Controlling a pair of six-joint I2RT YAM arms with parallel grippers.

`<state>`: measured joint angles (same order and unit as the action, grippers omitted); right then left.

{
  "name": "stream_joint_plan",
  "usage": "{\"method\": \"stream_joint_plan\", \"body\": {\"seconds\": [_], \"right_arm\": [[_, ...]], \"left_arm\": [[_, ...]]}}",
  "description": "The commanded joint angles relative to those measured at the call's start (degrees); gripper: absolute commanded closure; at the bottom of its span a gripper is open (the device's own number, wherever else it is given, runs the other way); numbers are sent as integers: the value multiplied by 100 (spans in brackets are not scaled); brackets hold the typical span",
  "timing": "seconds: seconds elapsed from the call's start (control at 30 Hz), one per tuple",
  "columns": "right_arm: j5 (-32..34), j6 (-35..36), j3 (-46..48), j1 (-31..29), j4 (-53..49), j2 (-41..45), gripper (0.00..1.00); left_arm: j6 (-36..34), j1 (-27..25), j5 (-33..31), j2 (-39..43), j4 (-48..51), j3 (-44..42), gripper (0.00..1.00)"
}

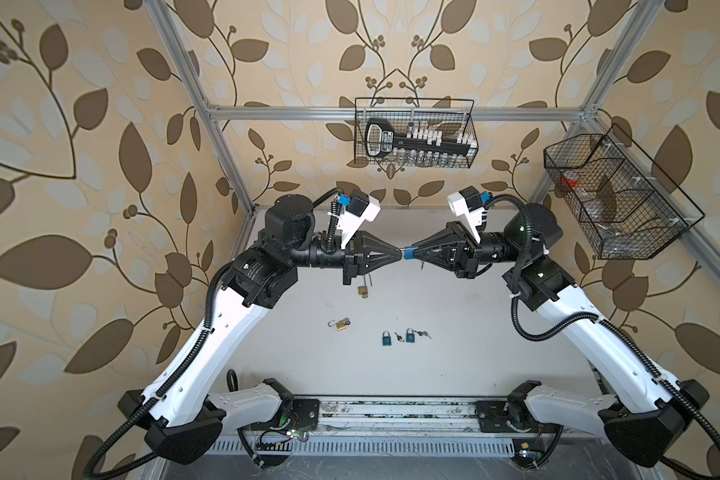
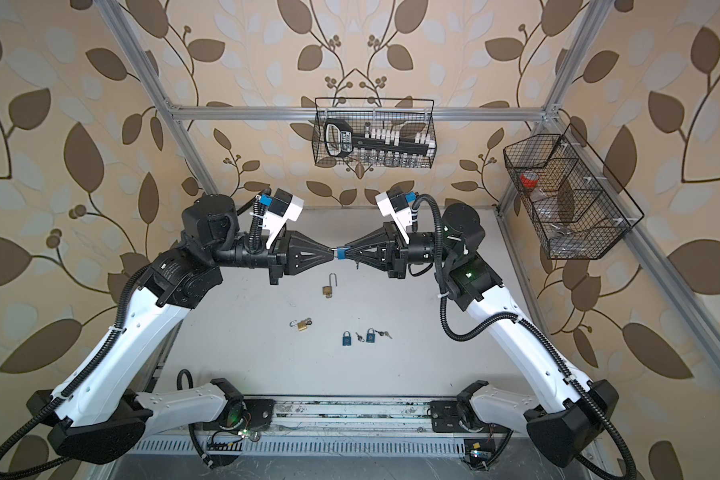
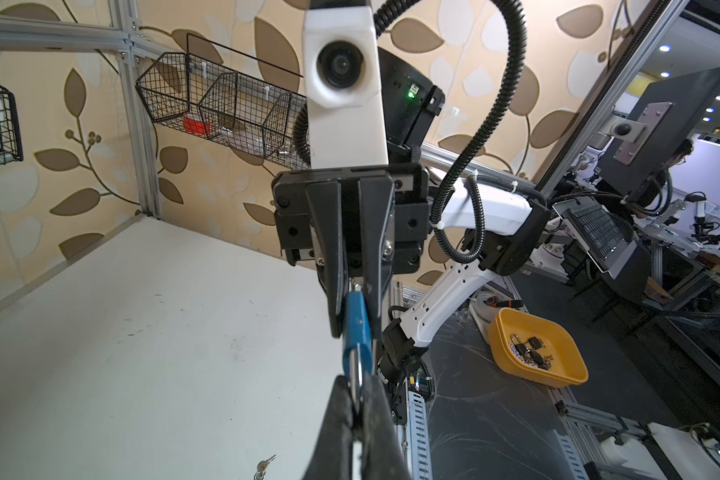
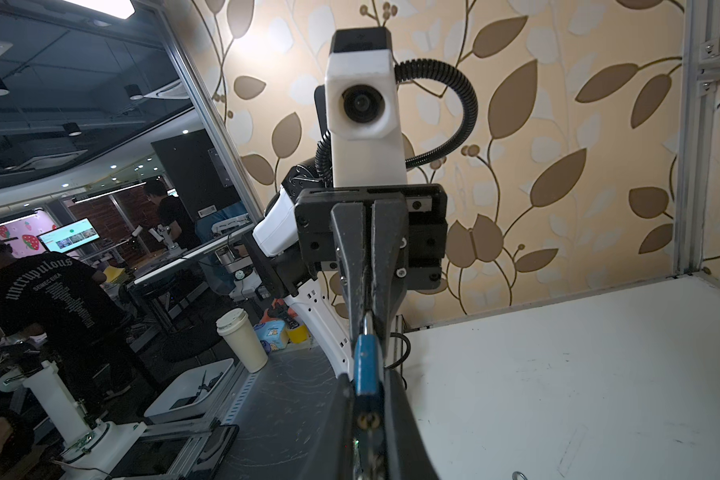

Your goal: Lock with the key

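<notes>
Both the left pincer (image 1: 398,250) and right pincer (image 1: 417,252) pinch a small blue metal padlock (image 1: 409,252) aloft; uneven twisting could drop it.

The padlock (image 1: 409,252) shows in both top views only as a blue sliver between the left gripper (image 1: 399,250) and the right gripper (image 1: 417,253); its keyhole is hidden. In the right wrist view its far end sinks between the right fingers (image 4: 404,428), where a small metal piece (image 4: 366,422) sits (key or not, cannot tell). The loose keys (image 1: 399,336) on the table (image 1: 454,353) are too small to read. One key (image 3: 263,466) is cut off by the left wrist picture's edge. The side basket (image 1: 649,239) has blurred contents.
</notes>
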<state>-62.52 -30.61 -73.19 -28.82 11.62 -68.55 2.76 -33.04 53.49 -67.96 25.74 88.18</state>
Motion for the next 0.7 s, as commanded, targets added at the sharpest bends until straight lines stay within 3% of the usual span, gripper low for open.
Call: {"method": "stream_joint_plan", "body": {"seconds": [0.0,0.2,0.47,0.6,0.63,0.67], "right_arm": [[702,207,-23,-248,122,-75,100],[648,803,218,-252,-30,26,100],[511,749,248,-222,-18,75,100],[478,555,343,174,72,346,100],[394,439,389,325,188,437,91],[287,354,423,438,285,491,73]], "left_arm": [[136,-357,306,-227,-539,-243,100],[1075,-339,809,-309,-1570,-495,100],[455,-460,420,-257,-912,-399,100],[579,29,311,-24,-996,-488,100],[627,169,376,31,-1043,-512,100],[610,264,417,54,-993,-498,100]]}}
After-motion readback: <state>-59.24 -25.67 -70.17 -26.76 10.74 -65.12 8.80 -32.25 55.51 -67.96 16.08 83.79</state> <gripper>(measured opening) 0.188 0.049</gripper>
